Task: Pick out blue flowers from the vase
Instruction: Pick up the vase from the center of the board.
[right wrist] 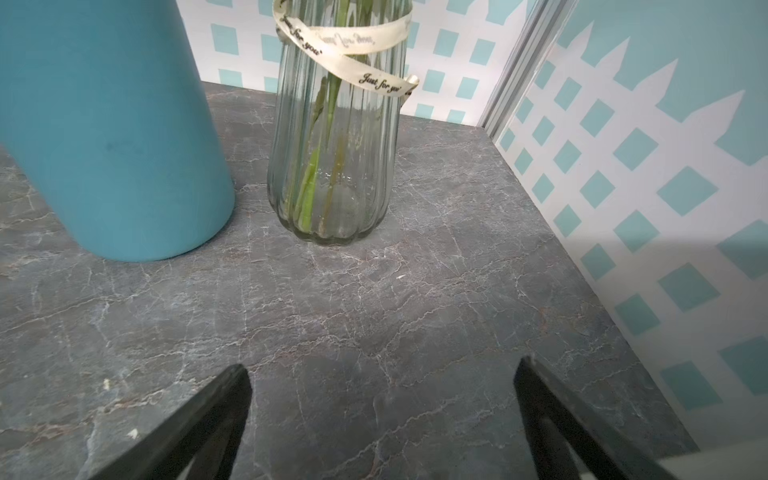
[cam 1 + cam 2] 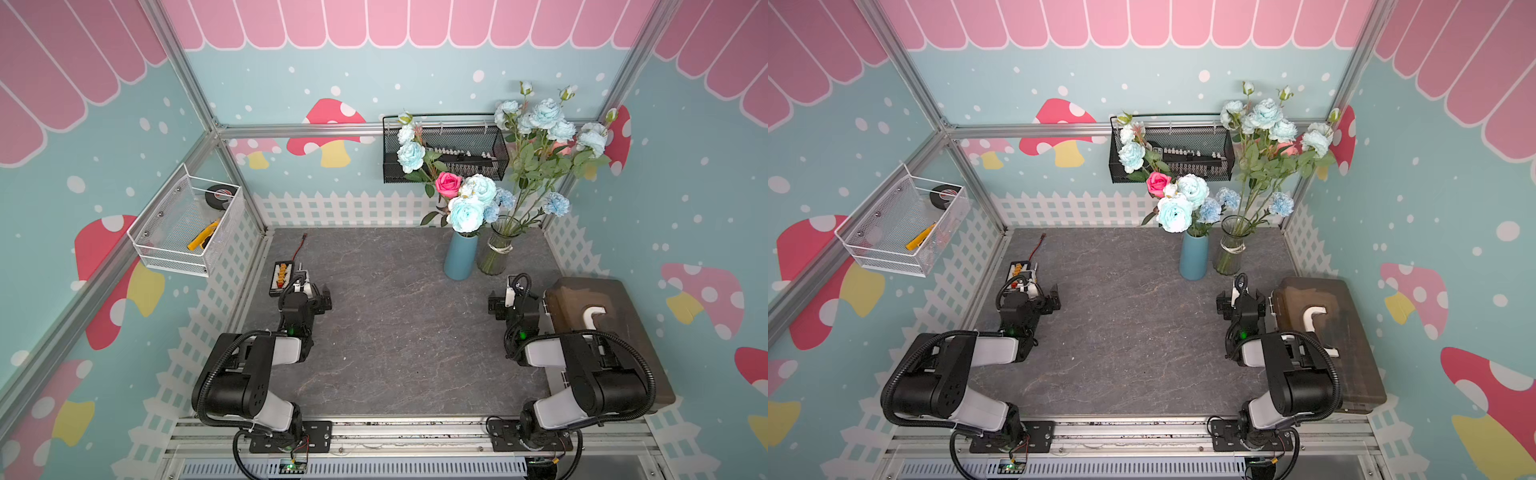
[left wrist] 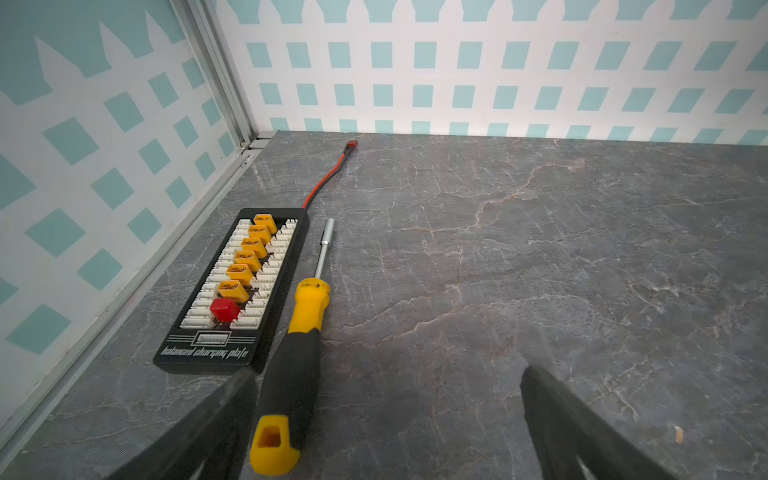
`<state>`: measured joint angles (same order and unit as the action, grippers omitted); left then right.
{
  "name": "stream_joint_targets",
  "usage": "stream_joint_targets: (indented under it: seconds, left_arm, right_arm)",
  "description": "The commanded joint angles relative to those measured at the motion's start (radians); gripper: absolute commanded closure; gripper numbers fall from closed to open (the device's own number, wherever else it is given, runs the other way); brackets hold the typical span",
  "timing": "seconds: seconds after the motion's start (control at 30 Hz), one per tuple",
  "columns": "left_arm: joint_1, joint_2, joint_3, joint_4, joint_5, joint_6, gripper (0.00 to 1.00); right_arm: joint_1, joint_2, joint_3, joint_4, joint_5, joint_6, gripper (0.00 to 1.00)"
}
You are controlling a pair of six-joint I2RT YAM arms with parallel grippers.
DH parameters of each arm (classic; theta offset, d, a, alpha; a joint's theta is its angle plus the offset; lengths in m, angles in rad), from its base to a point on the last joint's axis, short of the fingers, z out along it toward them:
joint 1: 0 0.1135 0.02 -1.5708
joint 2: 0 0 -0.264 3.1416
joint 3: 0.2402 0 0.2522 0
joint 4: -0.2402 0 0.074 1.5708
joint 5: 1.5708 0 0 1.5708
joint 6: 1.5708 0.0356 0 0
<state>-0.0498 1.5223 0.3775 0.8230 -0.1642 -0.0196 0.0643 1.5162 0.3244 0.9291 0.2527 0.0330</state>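
Pale blue flowers (image 2: pixel 467 214) and one pink rose (image 2: pixel 448 184) stand in a blue vase (image 2: pixel 460 259) at the back right of the table. Taller blue flowers (image 2: pixel 546 114) rise from a clear ribbed glass vase (image 2: pixel 496 253) right beside it. Both top views show them: the blue vase (image 2: pixel 1194 259), the glass vase (image 2: pixel 1230 249). My right gripper (image 1: pixel 381 365) is open and empty, low over the table just short of the glass vase (image 1: pixel 332 166) and the blue vase (image 1: pixel 112 137). Far off at the left side, my left gripper (image 3: pixel 388 374) is open too, gripping nothing.
A yellow-and-black nut driver (image 3: pixel 299 345) lies by one left finger, beside a black charging plate (image 3: pixel 232 291) with a red lead. A brown box (image 2: pixel 598 324) sits right of the right arm. A black mesh basket (image 2: pixel 446 153) hangs on the back wall, a white wire basket (image 2: pixel 187 224) on the left wall.
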Motion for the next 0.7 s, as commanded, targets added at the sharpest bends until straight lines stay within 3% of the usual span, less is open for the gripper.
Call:
stream_joint_targets:
  seconds: [0.0, 0.47, 0.67]
  left_arm:
    - [-0.004, 0.010, 0.017, 0.048, -0.021, -0.006, 0.01]
    - [0.021, 0.007, 0.027, 0.024, 0.023, -0.020, 0.01]
    - [-0.041, -0.054, 0.002, 0.035, -0.142, 0.003, 0.01]
  right_arm:
    - [-0.007, 0.006, 0.003, 0.048, -0.060, -0.039, 0.01]
    - [-0.013, -0.003, 0.001, 0.037, -0.068, -0.034, 0.01]
    - [-0.011, -0.132, -0.049, 0.032, -0.009, -0.009, 0.01]
